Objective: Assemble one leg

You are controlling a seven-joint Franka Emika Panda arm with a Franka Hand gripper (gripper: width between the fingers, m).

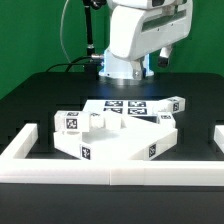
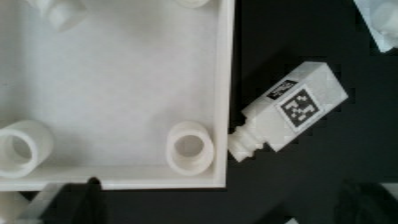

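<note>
In the wrist view a leg (image 2: 290,104) lies on the black table, a short white post with a square marker tag on its side. Its narrow end almost touches the corner of the large flat white panel (image 2: 107,90), near a round hole (image 2: 191,143). My gripper (image 2: 217,208) is above them, open and empty, with one dark finger (image 2: 71,200) over the panel's edge and the other over bare table. In the exterior view the panel (image 1: 110,142) lies mid-table, with like legs at its left (image 1: 68,121) and right (image 1: 172,104). Both of my fingertips show there.
The marker board (image 1: 125,105) lies flat behind the panel. The long white U-shaped border wall (image 1: 110,172) runs along the table's front and up both sides. The arm's white hand (image 1: 135,45) hangs over the back of the table.
</note>
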